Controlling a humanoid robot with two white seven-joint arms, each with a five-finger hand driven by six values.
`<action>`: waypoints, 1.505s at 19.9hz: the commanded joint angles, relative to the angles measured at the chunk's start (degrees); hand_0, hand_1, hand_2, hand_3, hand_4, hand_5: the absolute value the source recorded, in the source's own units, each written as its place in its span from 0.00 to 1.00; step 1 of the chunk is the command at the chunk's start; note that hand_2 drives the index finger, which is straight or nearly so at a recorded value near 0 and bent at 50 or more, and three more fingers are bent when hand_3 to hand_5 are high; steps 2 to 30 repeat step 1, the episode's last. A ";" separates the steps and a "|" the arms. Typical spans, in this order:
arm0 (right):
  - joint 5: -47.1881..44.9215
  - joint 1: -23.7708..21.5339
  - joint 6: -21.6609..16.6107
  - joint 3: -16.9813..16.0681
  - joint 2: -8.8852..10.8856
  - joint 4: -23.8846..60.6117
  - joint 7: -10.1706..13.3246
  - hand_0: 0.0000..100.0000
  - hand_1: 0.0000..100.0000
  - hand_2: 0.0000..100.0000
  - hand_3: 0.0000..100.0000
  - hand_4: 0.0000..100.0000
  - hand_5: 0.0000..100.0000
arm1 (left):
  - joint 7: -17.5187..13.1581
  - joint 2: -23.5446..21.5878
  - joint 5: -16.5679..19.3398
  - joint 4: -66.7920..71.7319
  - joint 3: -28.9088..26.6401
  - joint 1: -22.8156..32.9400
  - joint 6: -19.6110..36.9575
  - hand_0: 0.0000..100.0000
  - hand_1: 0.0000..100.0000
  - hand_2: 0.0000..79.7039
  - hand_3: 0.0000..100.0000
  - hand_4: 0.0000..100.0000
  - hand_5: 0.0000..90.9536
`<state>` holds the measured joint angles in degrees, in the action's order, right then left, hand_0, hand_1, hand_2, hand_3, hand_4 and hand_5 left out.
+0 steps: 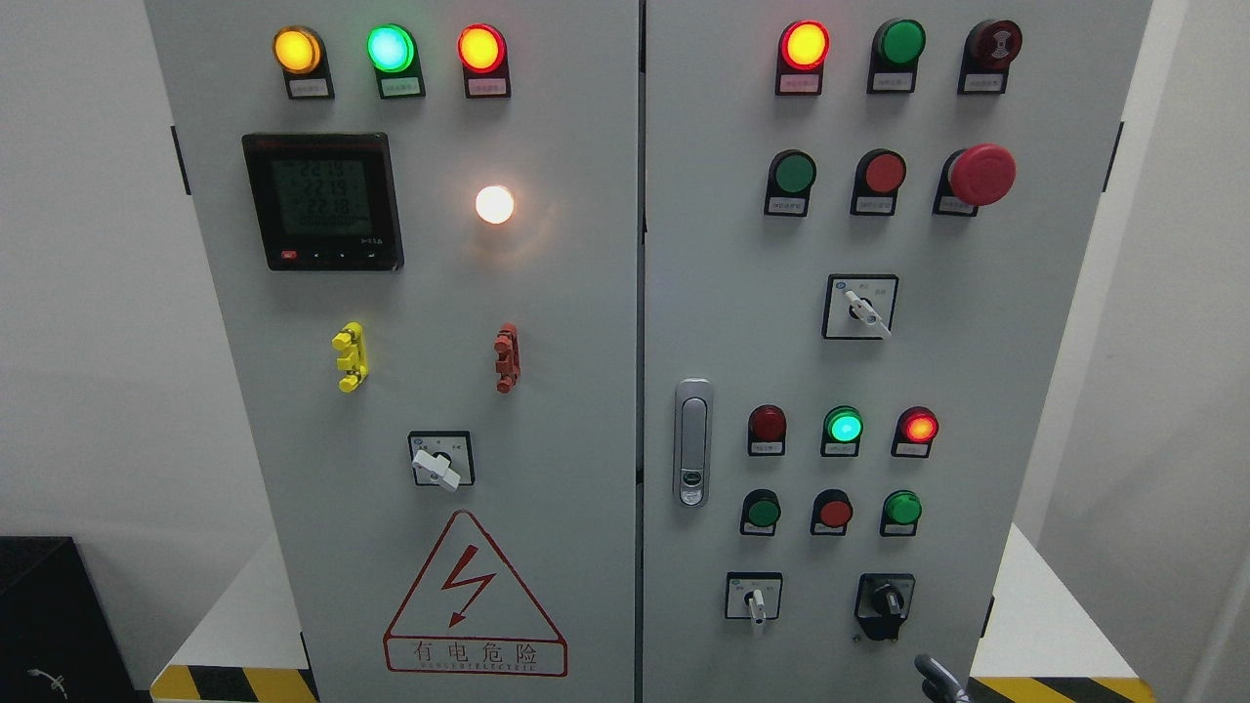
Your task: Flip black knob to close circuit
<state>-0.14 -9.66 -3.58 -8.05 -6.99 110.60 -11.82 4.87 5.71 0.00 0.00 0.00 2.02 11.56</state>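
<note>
The black knob (885, 599) sits on a black plate at the lower right of the grey cabinet's right door (723, 244). Its handle points down. Just below and to the right of it, a dark tip of my right hand (936, 676) pokes up from the bottom edge, apart from the knob. The rest of that hand is out of frame. My left hand does not show.
A white-handled selector switch (754, 598) sits left of the black knob, with another (861, 307) higher up and a third (439, 461) on the left door. Lit lamps, push buttons, a red emergency button (981, 175), a door latch (692, 442) and a meter (323, 201) fill the panels.
</note>
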 commanded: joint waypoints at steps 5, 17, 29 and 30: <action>-2.94 -0.45 0.06 0.05 -0.04 0.49 0.04 0.00 0.13 0.00 0.00 0.00 0.00 | -0.12 0.00 1.23 1.23 1.23 0.00 -0.05 0.12 0.56 0.00 0.00 0.00 0.00; -2.94 -0.45 0.06 0.05 -0.04 0.49 0.04 0.00 0.13 0.00 0.00 0.00 0.00 | -0.12 0.00 1.23 1.23 1.23 0.00 -0.05 0.12 0.56 0.00 0.00 0.00 0.00; -2.94 -0.45 0.06 0.05 -0.04 0.49 0.04 0.00 0.13 0.00 0.00 0.00 0.00 | -0.12 0.00 1.23 1.23 1.23 0.00 -0.05 0.12 0.56 0.00 0.00 0.00 0.00; -2.94 -0.45 0.06 0.05 -0.04 0.49 0.04 0.00 0.13 0.00 0.00 0.00 0.00 | -0.12 0.00 1.23 1.23 1.23 0.00 -0.05 0.12 0.56 0.00 0.00 0.00 0.00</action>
